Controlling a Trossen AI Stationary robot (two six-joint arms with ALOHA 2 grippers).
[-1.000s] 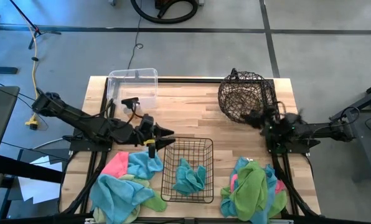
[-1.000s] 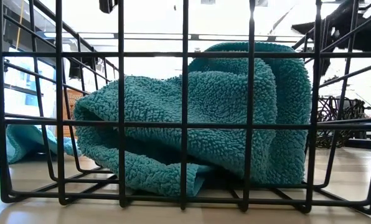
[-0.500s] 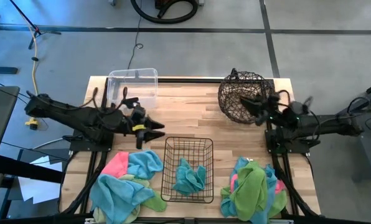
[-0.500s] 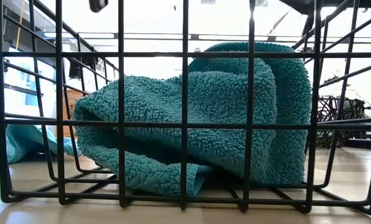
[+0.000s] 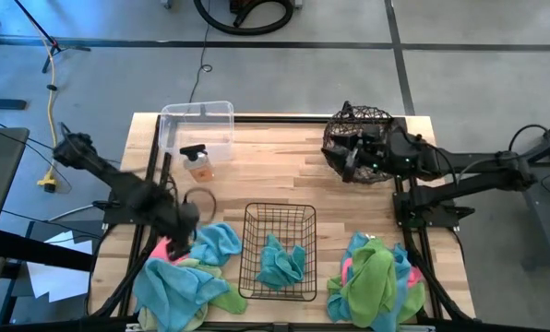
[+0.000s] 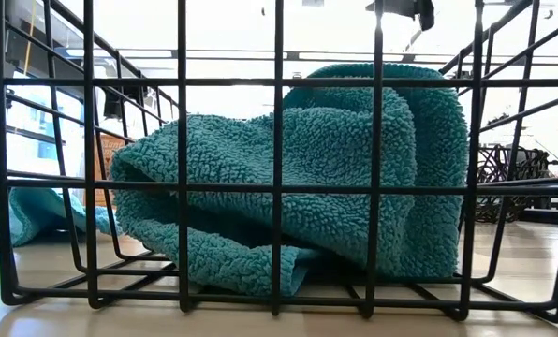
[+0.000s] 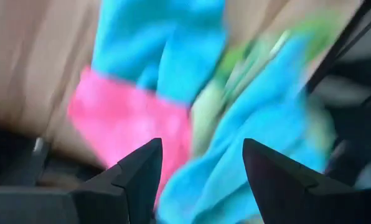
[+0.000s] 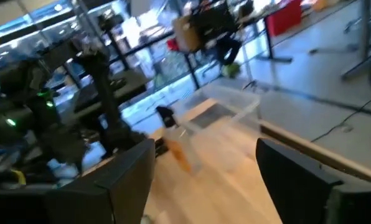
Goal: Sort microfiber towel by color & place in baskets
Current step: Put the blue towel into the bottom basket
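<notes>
My left gripper (image 5: 171,247) (image 7: 201,149) is open, low over the left heap of towels (image 5: 187,277), its fingers standing over a pink towel (image 7: 132,121) that lies beside light blue ones (image 7: 254,162). My right gripper (image 5: 347,159) (image 8: 204,146) is open with nothing between its fingers, over the near-left rim of the round dark wire basket (image 5: 360,138). The black wire-grid basket (image 5: 278,251) holds a teal towel (image 6: 298,178). The clear tub (image 5: 201,129) stands at the far left. A second heap of green, blue and pink towels (image 5: 376,281) lies at the near right.
A spray bottle with orange liquid (image 5: 198,162) lies by the clear tub. A dark cable loops out from my left arm. Bare wood stretches across the middle of the table (image 5: 275,171) between the baskets.
My left gripper has swung from the table's middle toward the near left corner and down onto the left heap. My right gripper has moved toward the far edge and the left, from beside the round basket to over its rim.
</notes>
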